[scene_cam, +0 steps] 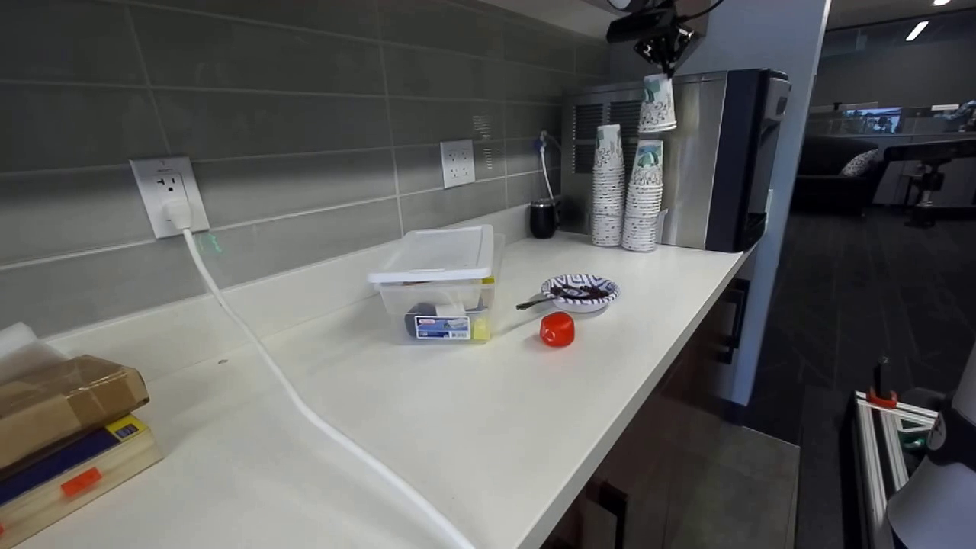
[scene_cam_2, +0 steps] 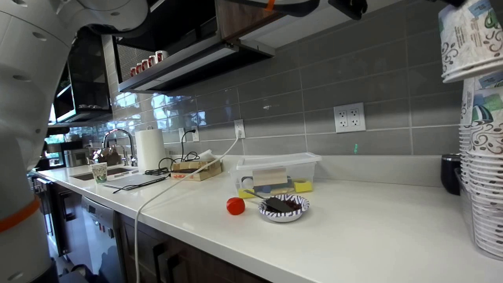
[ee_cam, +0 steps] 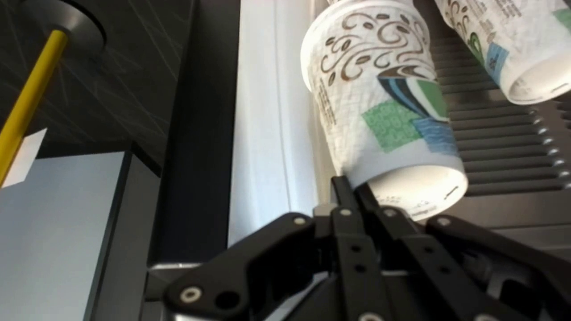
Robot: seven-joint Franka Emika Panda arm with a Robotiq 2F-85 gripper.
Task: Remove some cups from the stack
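White paper cups with a green, blue and brown print stand upside down in two tall nested stacks (scene_cam: pixel 608 191) (scene_cam: pixel 643 202) at the counter's far end; they also show at the right edge in an exterior view (scene_cam_2: pixel 487 157). My gripper (scene_cam: pixel 668 72) is shut on a short bunch of nested cups (scene_cam: pixel 657 105), pinching the base edge of the uppermost. The bunch hangs rim down above the nearer stack, and two rims show on it (scene_cam_2: pixel 471 43). In the wrist view the fingertips (ee_cam: pixel 357 183) close on the held cup's (ee_cam: pixel 383 98) base wall. Another stack's top cup (ee_cam: pixel 517 49) is beside it.
A steel appliance (scene_cam: pixel 698 160) stands behind the stacks, with a black tumbler (scene_cam: pixel 543 219) beside them. A lidded clear tub (scene_cam: pixel 435 305), a patterned bowl (scene_cam: pixel 581 303) with a utensil and a red object (scene_cam: pixel 557 329) sit mid-counter. A white cable (scene_cam: pixel 305 408) crosses it.
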